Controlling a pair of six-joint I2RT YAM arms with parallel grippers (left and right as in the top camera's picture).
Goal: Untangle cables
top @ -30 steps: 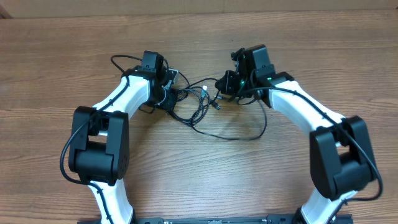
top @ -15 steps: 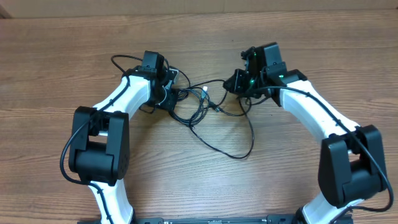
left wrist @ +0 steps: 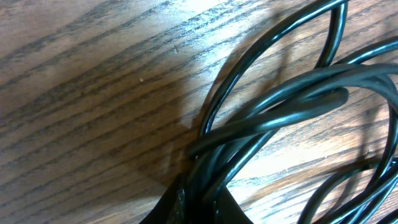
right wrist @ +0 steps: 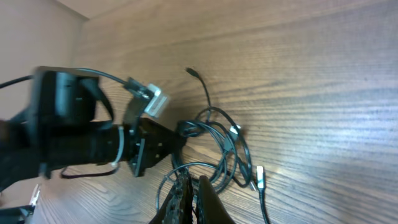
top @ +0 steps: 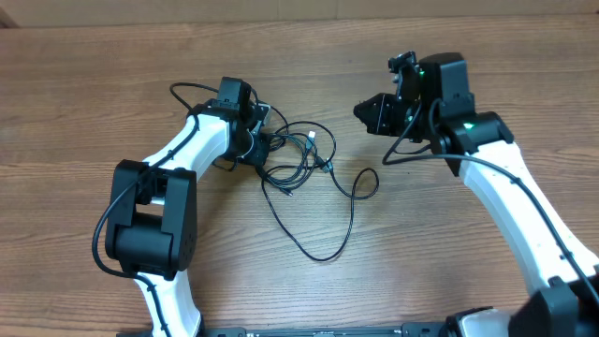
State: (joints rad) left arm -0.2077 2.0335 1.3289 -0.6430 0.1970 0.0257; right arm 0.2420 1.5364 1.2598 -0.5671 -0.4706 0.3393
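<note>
The cables (top: 299,154) are thin black cords bunched in loops at mid-table, with one long strand trailing toward the front (top: 323,253). My left gripper (top: 260,142) is shut on the left side of the bundle. In the left wrist view several strands (left wrist: 273,112) run down between its fingertips (left wrist: 196,205). My right gripper (top: 363,110) is shut and raised to the right of the bundle, with no cord reaching it in the overhead view. The right wrist view shows its closed fingers (right wrist: 191,186) above the tangle (right wrist: 217,143) and a silvery plug (right wrist: 260,176).
The table (top: 449,243) is bare wood. The left arm (right wrist: 81,137) fills the left of the right wrist view. Thicker black cables fixed to the right arm (top: 412,145) hang beside its wrist.
My right gripper has moved right and back, away from the bundle. The strand that ran toward it now lies slack in a loop on the table. The left gripper has stayed put.
</note>
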